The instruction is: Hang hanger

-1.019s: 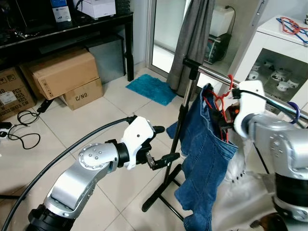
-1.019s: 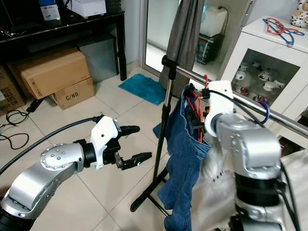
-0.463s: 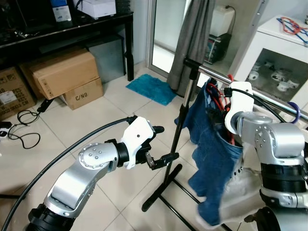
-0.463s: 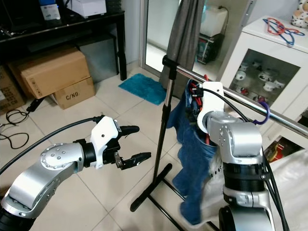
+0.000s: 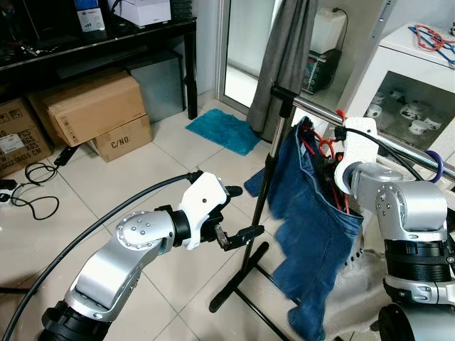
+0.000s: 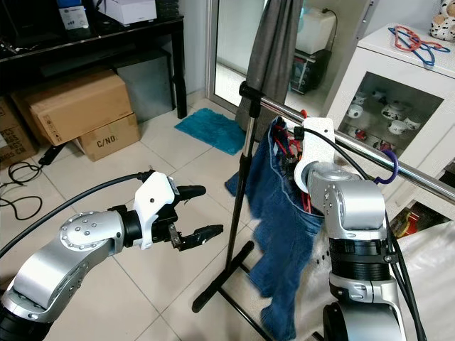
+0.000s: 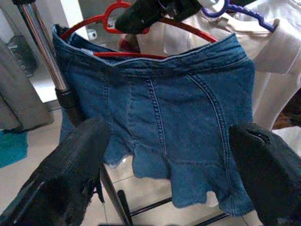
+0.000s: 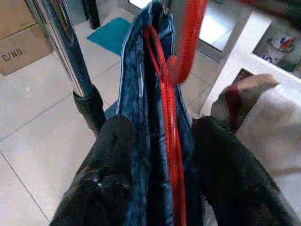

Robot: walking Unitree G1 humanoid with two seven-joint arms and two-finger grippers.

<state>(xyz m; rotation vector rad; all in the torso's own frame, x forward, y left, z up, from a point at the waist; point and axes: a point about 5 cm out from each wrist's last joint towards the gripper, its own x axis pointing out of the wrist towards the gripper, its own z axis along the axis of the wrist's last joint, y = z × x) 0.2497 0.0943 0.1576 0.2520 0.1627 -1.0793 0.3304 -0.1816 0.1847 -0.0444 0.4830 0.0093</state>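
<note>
We have the red hanger (image 8: 169,108) between the right gripper's (image 8: 164,155) open black fingers, together with the denim shorts (image 5: 313,227) it carries — up high, where the hook can meet the chrome clothes rail (image 6: 355,150). The hook sits right at the rail, near the upright pole (image 5: 266,185); whether it has caught we cannot tell. Our left gripper (image 5: 238,234) hovers apart from the shorts, fingers spread, ready to steady the swinging fabric. A purple hanger (image 6: 387,174) with a white garment (image 7: 263,42) hangs just beside — we judge the space tight.
</note>
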